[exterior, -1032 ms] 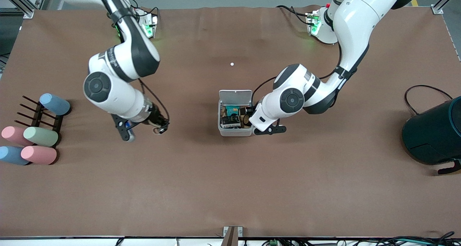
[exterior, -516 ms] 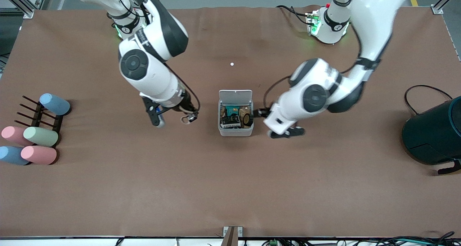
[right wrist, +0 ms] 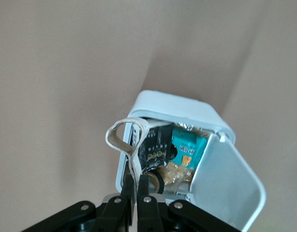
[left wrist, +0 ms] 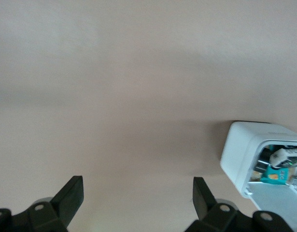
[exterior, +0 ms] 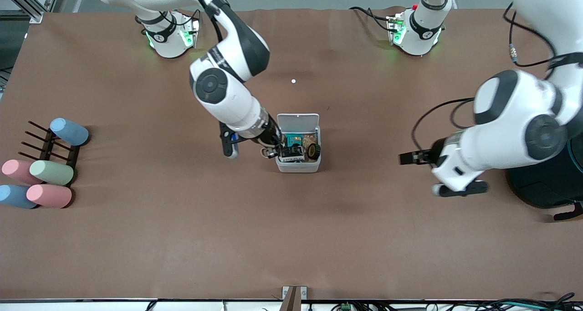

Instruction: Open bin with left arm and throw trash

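My right end effector [right wrist: 134, 186] pinches the beige rubber loop [right wrist: 125, 140] between closed fingers, and the loop hangs over the rim of the bin [exterior: 298, 166] at the edge toward the right arm's end of the worktop [exterior: 291, 238]. The bin sits mid-worktop with its lid [exterior: 298, 121] swung up at the 12 o'clock side in the front view. Inside I see a dark printed packet [exterior: 291, 154] and a black tape roll [exterior: 313, 152], so this loop looks like the last piece to go in.

To do this well, I judge I should carry the loop further toward the centre of the opening before letting go. It straddles the rim now and could drape over the wall or fall outside. I should also keep clear of the raised lid so I do not knock it shut.

My left end effector [left wrist: 137, 205] is spread open and empty, moving away over bare worktop toward the left arm's end, at the bin's 3 o'clock.

The packet carries pale print, but I cannot read any wording.
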Tool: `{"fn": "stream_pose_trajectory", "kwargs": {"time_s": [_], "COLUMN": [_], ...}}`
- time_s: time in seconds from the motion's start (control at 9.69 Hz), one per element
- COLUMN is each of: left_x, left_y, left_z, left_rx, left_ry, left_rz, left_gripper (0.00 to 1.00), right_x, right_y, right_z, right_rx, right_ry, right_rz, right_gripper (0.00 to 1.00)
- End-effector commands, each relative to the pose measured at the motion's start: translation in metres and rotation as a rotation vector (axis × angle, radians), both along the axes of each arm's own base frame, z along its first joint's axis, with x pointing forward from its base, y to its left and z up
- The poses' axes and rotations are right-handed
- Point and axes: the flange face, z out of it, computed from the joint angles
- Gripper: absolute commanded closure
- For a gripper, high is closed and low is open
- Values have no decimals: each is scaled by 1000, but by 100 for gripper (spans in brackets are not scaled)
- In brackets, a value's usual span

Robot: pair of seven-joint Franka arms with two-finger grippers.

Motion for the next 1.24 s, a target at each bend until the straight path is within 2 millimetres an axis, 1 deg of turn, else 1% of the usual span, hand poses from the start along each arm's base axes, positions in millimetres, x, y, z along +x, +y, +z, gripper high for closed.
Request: {"fn": "stream_pose_trajectory", "kwargs": {"time_s": [0.0, 0.1, 0.21, 0.31, 0.41, 0.52, 0.62, 0.72, 0.83, 0.93, 1.03, 1.14], "left_x": [-15, -27, -42, -66, -91, -107, -115, -112, -107, -104, -105, -107], "left_y": [21, 27, 46, 48, 55, 60, 66, 71, 75, 78, 78, 79], "left_z": [72, 104, 130, 146, 147, 144, 141, 141, 147, 153, 155, 153], "left_rx": [71, 108, 150, 189, 201, 187, 183, 157, 146, 145, 152, 146], "left_ry": [-122, -178, -202, -193, -183, -185, -189, -199, -253, -290, -291, -266], "left_rz": [-75, -98, -65, -103, -96, -87, -81, -71, -59, -51, -50, -47], "left_gripper": [0, 0, 0, 0, 0, 0, 0, 0, 0, 0, 0, 0], "right_x": [-7, -12, -21, -28, -28, -23, -21, -17, -15, -13, -6, 3], "right_y": [20, 27, 38, 44, 44, 40, 36, 32, 29, 25, 15, 2], "right_z": [-12, -31, -40, -45, -56, -58, -59, -59, -60, -58, -55, -42], "right_rx": [2, -15, -24, -33, -46, -49, -55, -54, -57, -62, -66, -67], "right_ry": [34, 64, 72, 75, 83, 82, 82, 85, 85, 91, 100, 110], "right_rz": [-52, -66, -50, -36, -34, -40, -41, -50, -58, -63, -74, -84], "right_gripper": [91, 91, 91, 86, 84, 74, 46, 41, 11, 0, 0, 0]}}
